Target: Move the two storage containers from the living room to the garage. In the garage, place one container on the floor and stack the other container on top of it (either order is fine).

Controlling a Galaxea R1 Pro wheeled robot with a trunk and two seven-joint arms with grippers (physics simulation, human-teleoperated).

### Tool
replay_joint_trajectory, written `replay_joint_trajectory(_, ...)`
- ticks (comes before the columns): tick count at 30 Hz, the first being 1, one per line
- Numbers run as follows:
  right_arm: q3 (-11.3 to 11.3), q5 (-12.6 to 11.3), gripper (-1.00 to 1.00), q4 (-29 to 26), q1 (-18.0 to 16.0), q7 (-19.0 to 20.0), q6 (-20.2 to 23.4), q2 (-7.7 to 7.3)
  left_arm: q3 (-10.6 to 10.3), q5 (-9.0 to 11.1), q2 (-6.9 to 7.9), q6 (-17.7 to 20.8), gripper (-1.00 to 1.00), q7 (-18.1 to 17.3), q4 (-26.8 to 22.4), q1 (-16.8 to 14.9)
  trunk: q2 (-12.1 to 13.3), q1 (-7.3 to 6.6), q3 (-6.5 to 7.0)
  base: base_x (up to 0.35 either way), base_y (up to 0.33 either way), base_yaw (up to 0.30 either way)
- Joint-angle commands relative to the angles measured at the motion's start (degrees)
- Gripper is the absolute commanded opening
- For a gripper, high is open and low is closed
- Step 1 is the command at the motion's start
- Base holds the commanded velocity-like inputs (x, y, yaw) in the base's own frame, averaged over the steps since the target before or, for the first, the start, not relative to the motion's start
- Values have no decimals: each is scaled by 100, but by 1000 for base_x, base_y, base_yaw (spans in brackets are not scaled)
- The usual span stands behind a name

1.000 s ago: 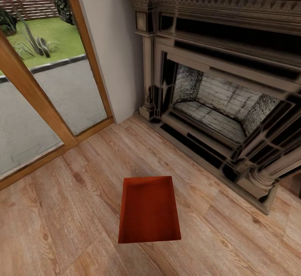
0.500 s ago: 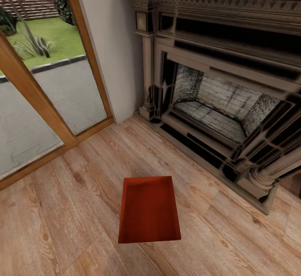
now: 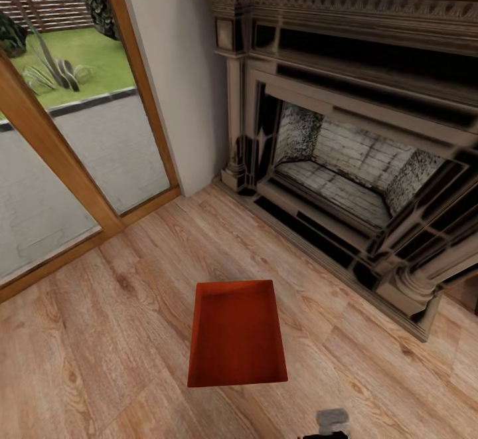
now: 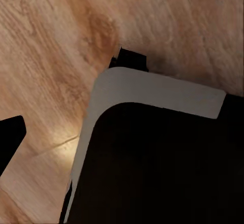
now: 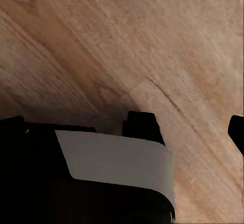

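Bin (image 3: 237, 336) sits empty on the wood floor (image 3: 99, 346).
Likely light and stiff; grip a rim. Claw states: both open.

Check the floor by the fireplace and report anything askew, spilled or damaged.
Nothing stands out. One bin sits flat and empty on the wood floor in front of the fireplace, apart from it, with no spill or visible damage. A small grey robot part shows at the head view's lower edge.
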Motion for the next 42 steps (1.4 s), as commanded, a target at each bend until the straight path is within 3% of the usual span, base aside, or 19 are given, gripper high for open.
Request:
replay_joint_trajectory(1, 16, -68, 100, 45, -280, -46, 59, -3, -1, 40, -4, 334, 100, 43, -43, -222, -2, -1, -5, 0, 0, 0)
replay_joint_trajectory(3, -19, -75, 100, 246, -895, -47, 114, 11, -9, 29, -15, 786, 100, 92, -76, -779, -2, -1, -5, 0, 0, 0)
replay_joint_trajectory(7, -88, -78, 100, 591, -1625, -47, 140, 60, -28, 42, -90, 979, 100, 155, 25, -1492, -2, -1, -5, 0, 0, 0)
replay_joint_trajectory(8, -210, -78, 100, 734, -1912, -47, 100, 144, -45, 33, -203, 1017, 100, 286, 192, -1865, -2, -1, -5, 0, 0, 0)
replay_joint_trajectory(9, -264, -78, 100, 769, -1986, -48, 84, 169, -49, 17, -254, 1026, 100, 346, 268, -1982, -2, -1, -5, 0, 0, 0)
replay_joint_trajectory(11, -563, -71, 100, 863, -2185, -46, -92, 248, -62, -170, -557, 1025, 100, 681, 699, -2520, -2, -1, -5, 0, 0, 0)
replay_joint_trajectory(12, -603, -72, 100, 874, -2204, -46, -151, 261, -65, -231, -615, 1017, 100, 740, 772, -2614, -2, -1, -5, 0, 0, 0)
replay_joint_trajectory(14, -703, -75, 100, 935, -2250, -45, -426, 321, -69, -553, -827, 991, 100, 898, 927, -2861, -2, -1, -5, 0, 0, 0)
replay_joint_trajectory(17, -745, -66, 100, 1098, -2271, -45, -697, 408, -71, -1004, -946, 971, 100, 974, 949, -3005, -2, -1, -5, 0, 0, 0)
replay_joint_trajectory(18, -738, -3, 100, 1227, -2279, -3, -825, 558, -65, -1273, -959, 936, 100, 1001, 927, -3089, -2, -1, -5, 0, 0, 0)
replay_joint_trajectory(20, -726, 12, 100, 1252, -2280, 15, -849, 602, -61, -1339, -973, 867, 100, 1005, 927, -3114, -2, -1, -5, 0, 0, 0)
replay_joint_trajectory(23, -728, 24, 100, 1273, -2280, 27, -987, 638, -61, -1390, -951, 623, 100, 1009, 902, -3137, -2, -1, -5, 0, 0, 0)
replay_joint_trajectory(29, -738, 15, 100, 1278, -2281, -41, -1454, 654, -47, -1397, -908, 497, 100, 1012, 898, -3140, -2, -1, -5, 0, 0, 0)
replay_joint_trajectory(34, -737, 3, 100, 1296, -2277, -104, -1523, 656, -49, -1397, -927, 144, 100, 1017, 870, -3140, -2, -1, -5, 0, 0, 0)
replay_joint_trajectory(42, -737, 9, 100, 1361, -2274, -114, -1530, 647, -22, -1376, -933, -19, 100, 1019, 813, -3140, -2, -1, -5, 0, 0, 0)
